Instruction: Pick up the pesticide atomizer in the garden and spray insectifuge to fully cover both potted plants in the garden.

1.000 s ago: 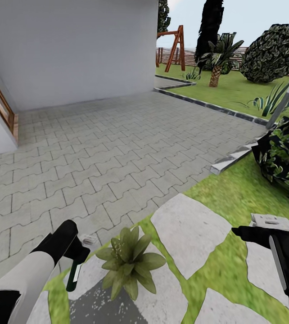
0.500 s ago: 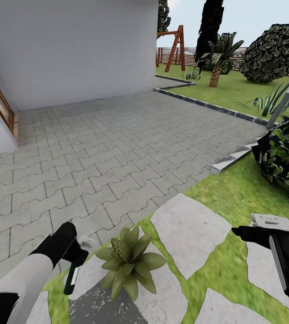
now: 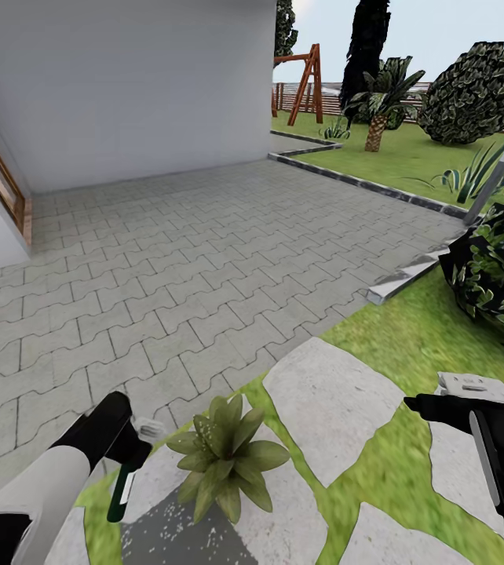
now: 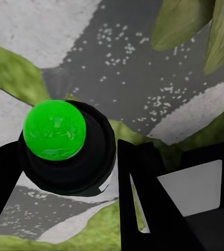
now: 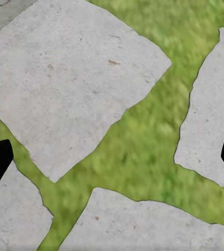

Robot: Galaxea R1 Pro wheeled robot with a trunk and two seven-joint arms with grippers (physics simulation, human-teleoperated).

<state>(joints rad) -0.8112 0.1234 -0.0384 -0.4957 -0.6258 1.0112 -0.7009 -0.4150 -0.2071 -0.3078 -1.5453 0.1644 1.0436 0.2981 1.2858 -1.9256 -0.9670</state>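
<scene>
— Where is the pesticide atomizer [image 3: 122, 490]?
— The left gripper [image 3: 130, 447] holds it tight, hanging down just beside the potted plant [image 3: 224, 455], over the stepping stones [image 3: 326, 404] by the paving's edge.
— And the right gripper [image 3: 421, 406]?
— Its fingers are spread wide over grass, holding nothing.

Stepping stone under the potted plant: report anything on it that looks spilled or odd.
A darker grey patch speckled with small white flecks covers the stepping stone just beside the potted plant, but it is just a shadow. The left gripper holds the pesticide atomizer tilted right beside it. Nothing else stands out.
</scene>
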